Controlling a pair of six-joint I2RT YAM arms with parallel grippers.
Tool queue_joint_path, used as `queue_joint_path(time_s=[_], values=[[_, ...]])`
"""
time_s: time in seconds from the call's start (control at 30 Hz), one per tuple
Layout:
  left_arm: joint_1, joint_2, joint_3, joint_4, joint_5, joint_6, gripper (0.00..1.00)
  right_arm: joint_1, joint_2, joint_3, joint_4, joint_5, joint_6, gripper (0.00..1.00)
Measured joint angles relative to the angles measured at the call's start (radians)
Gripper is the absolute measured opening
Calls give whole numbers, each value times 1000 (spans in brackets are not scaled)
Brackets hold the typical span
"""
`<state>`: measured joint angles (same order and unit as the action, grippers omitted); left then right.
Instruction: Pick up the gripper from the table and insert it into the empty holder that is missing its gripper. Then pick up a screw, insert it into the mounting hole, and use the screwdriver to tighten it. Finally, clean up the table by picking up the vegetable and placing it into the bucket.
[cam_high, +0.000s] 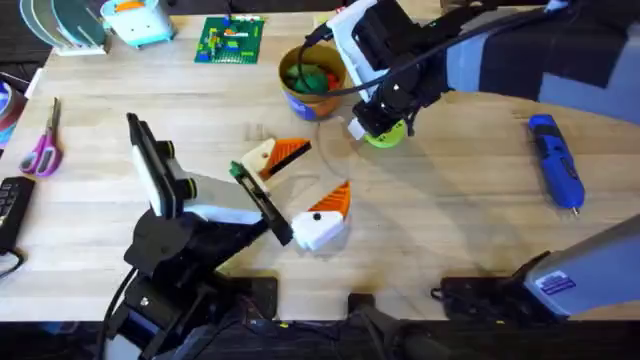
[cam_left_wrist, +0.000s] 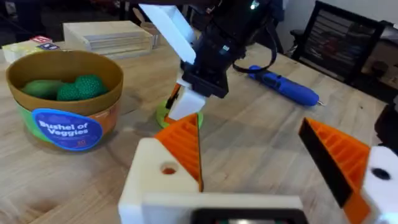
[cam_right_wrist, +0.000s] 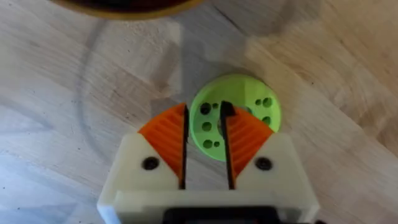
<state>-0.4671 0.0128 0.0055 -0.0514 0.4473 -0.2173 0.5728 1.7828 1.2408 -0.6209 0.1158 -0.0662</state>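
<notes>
My left gripper (cam_high: 325, 168) (cam_left_wrist: 249, 124) rests open low over the table's middle. Its white holder (cam_high: 258, 158) (cam_left_wrist: 158, 177) carries the orange gripper (cam_high: 292, 151) (cam_left_wrist: 185, 146), and the mounting hole (cam_left_wrist: 168, 168) in that holder shows orange. My right gripper (cam_high: 385, 125) (cam_right_wrist: 205, 109) hangs over the green disc (cam_high: 388, 137) (cam_right_wrist: 249, 93), fingers a narrow gap apart. A small dark screw (cam_right_wrist: 227, 111) sits at one pad's tip, not spanning the gap. The blue screwdriver (cam_high: 555, 160) (cam_left_wrist: 283, 86) lies far right. Green vegetables (cam_left_wrist: 87, 87) lie in the bucket (cam_high: 300, 100) (cam_left_wrist: 65, 124).
Purple scissors (cam_high: 42, 145) lie near the left edge. A green brick plate (cam_high: 230, 40) and a light blue object (cam_high: 140, 22) sit at the back. The bucket stands just beside the green disc. Bare wood stretches between the disc and the screwdriver.
</notes>
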Motion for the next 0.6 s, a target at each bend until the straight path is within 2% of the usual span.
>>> queue_joint_path(time_s=[0.1, 0.13, 0.17, 0.5, 0.6], values=[[0, 0, 0, 0, 0, 0, 993, 0, 0, 0, 4, 0, 0, 326], [0, 0, 0, 0, 0, 0, 993, 0, 4, 0, 14, -3, 0, 267], [0, 0, 0, 0, 0, 0, 994, 0, 7, 0, 14, -4, 3, 257], [0, 0, 0, 0, 0, 0, 993, 0, 18, 0, 16, -4, 3, 239], [0, 0, 0, 0, 0, 0, 993, 0, 18, 0, 16, -4, 5, 176]])
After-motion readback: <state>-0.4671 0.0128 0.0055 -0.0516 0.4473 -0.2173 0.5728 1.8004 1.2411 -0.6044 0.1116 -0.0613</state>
